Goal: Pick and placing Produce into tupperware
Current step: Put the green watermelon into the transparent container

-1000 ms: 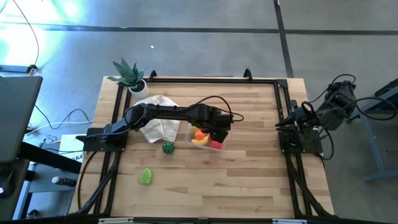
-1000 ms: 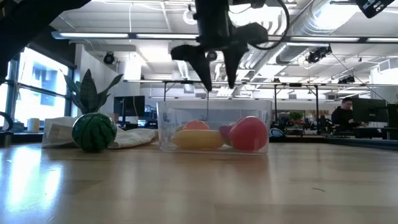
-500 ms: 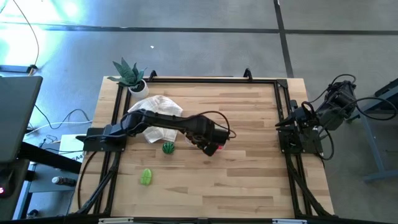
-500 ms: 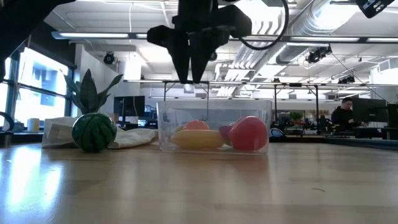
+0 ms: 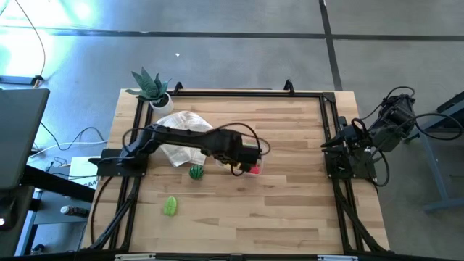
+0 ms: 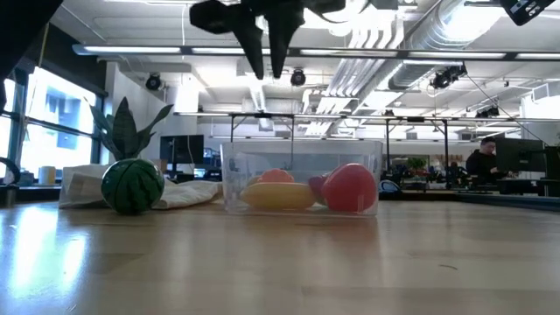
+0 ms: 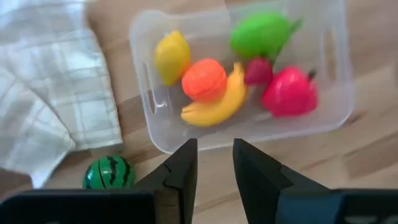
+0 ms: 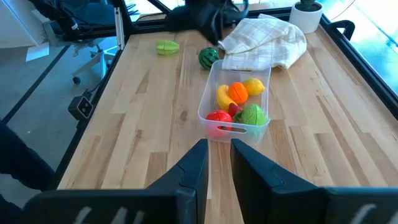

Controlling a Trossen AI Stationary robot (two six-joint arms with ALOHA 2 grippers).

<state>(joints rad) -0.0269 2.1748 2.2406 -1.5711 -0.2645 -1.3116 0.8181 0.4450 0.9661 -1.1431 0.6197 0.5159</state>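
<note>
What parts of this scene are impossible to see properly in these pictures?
- High view: most of the tupperware and its fruit are covered by the left arm; only a red patch shows.
- Low view: the left end effector is cut off by the top edge; the light green item lying apart from the rest is out of frame.
- High view: the right end effector, parked at the table's right edge, is too small to read.
- Left wrist view: the cloth is blurred and cropped.

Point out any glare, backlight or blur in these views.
High view: pale blue-white glare washes the floor at the top left. Low view: bright ceiling lights turn the left gripper into a silhouette, and sheen streaks the table. Left wrist view: the cloth and tupperware look slightly soft. Right wrist view: its own fingers are blurred.
</note>
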